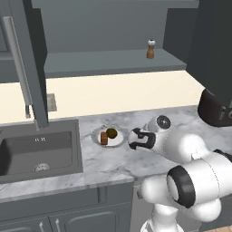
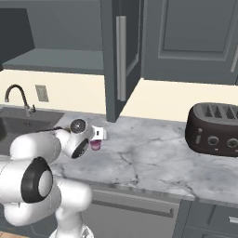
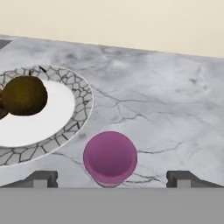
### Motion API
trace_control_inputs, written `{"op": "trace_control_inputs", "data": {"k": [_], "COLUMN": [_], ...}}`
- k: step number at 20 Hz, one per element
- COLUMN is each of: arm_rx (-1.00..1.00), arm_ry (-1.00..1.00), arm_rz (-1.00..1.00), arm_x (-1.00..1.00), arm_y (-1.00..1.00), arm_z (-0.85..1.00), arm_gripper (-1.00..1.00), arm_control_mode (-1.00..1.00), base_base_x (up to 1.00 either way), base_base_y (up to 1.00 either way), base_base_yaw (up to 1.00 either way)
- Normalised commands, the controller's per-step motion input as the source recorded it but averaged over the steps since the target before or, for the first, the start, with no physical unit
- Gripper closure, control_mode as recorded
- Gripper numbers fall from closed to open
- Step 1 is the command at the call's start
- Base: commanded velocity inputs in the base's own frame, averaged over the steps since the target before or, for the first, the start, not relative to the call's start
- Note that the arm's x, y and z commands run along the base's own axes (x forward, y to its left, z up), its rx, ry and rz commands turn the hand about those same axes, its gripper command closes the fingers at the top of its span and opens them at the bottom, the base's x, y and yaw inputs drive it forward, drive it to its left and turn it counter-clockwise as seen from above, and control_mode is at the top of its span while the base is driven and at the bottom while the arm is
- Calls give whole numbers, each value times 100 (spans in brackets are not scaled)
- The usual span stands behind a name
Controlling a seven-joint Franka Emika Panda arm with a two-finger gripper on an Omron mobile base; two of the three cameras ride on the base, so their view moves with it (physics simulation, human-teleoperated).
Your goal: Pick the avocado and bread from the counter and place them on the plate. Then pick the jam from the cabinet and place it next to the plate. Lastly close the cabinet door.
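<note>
The pink jam [image 3: 110, 156] stands upright on the marble counter [image 3: 157, 100], just right of the plate [image 3: 82, 101]. My gripper [image 3: 111, 179] is open, and each fingertip [image 3: 41, 178] stands well clear of the jar. On the plate lies the dark avocado [image 3: 25, 95]. From the left base view, the bread [image 1: 104, 138] and avocado [image 1: 112, 133] share the plate [image 1: 118, 141], with the gripper [image 1: 132, 143] at its right rim. The right base view has the jam [image 2: 95, 145] under the hand. The cabinet door [image 2: 118, 60] hangs open.
A brown pepper mill [image 1: 150, 49] stands on the cabinet shelf [image 1: 108, 63]. The dark sink [image 1: 38, 152] lies left of the plate, with its faucet [image 2: 16, 95] behind. A dark toaster [image 2: 216, 129] sits at the counter's right end.
</note>
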Motion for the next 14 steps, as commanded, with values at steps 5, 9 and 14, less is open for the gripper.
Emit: {"op": "trace_control_inputs", "data": {"k": [5,9,14], "arm_rx": [-17,-13,-10], "arm_ry": [31,23,12], "arm_rz": [-5,0,0], "arm_x": [-19,-36,-53], "arm_y": [0,-14,-23], "arm_z": [82,76,40], "arm_gripper": [-100,-100,-100], "arm_control_mode": [-100,-100,-100], "base_base_x": [0,0,0], "base_base_y": [0,0,0], "base_base_yaw": [0,0,0]}}
